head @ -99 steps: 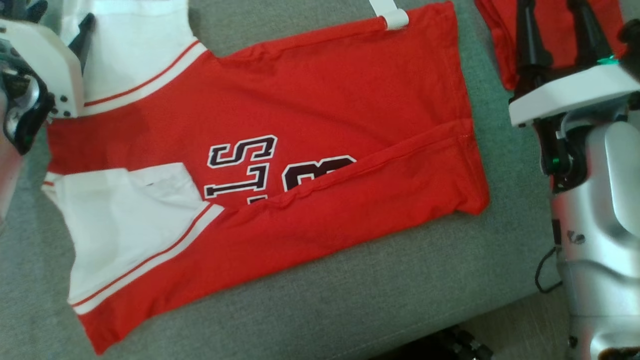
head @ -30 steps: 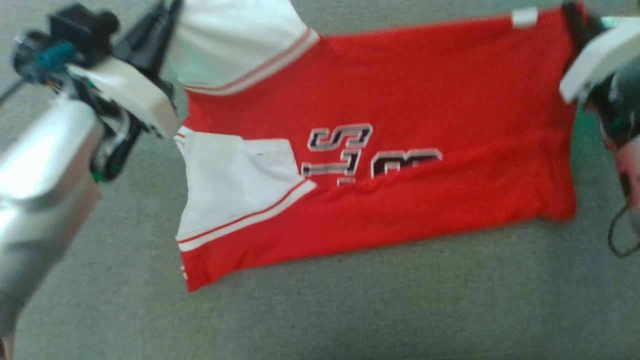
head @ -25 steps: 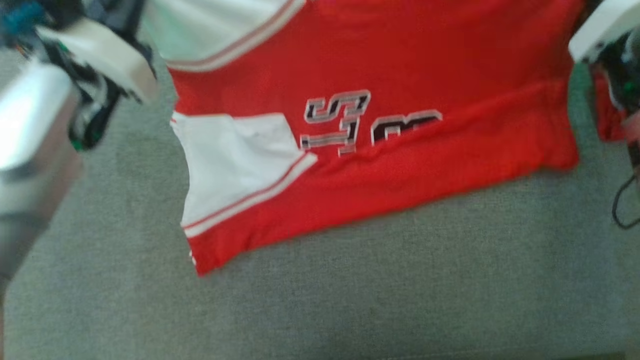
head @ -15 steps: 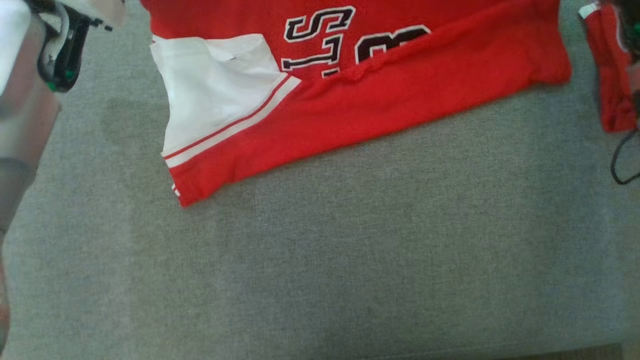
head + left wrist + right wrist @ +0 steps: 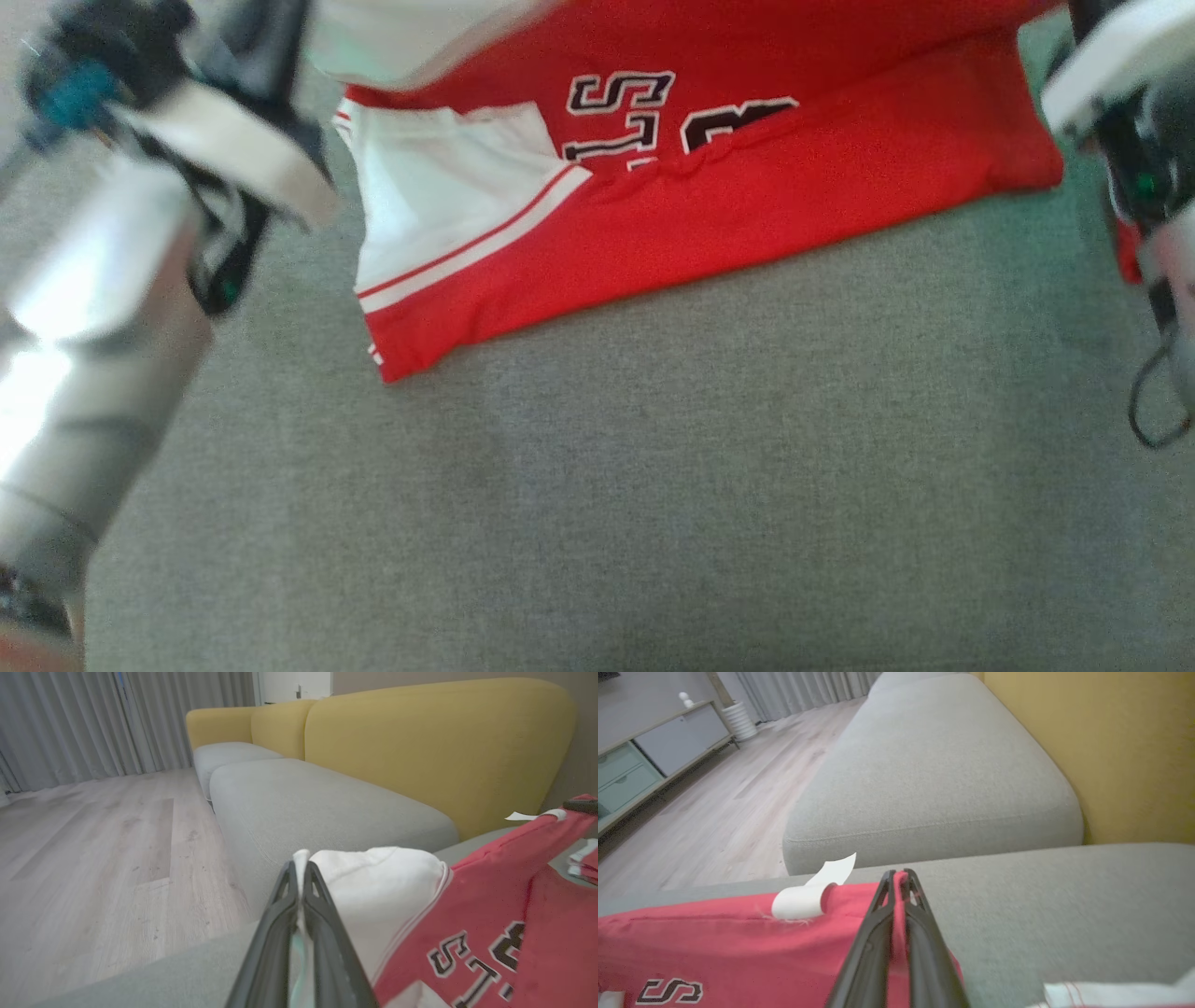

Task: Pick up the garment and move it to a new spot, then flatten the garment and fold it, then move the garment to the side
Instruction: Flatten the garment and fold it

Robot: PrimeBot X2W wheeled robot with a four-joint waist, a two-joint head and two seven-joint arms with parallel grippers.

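Sofa cushion [image 5: 653, 485], left pincer [image 5: 299, 870] clamped on white sleeve [image 5: 373, 882] of garment [image 5: 794, 187], right pincer [image 5: 900, 873] seemingly pinching its hem [image 5: 857, 890]

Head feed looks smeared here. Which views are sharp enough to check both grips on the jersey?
Head view: motion-blurred throughout, worst on the left forearm; jersey lettering readable. Left wrist view: crisp, left gripper shut on the white sleeve. Right wrist view: crisp at the right gripper, shut on the red hem; nearest cloth soft.
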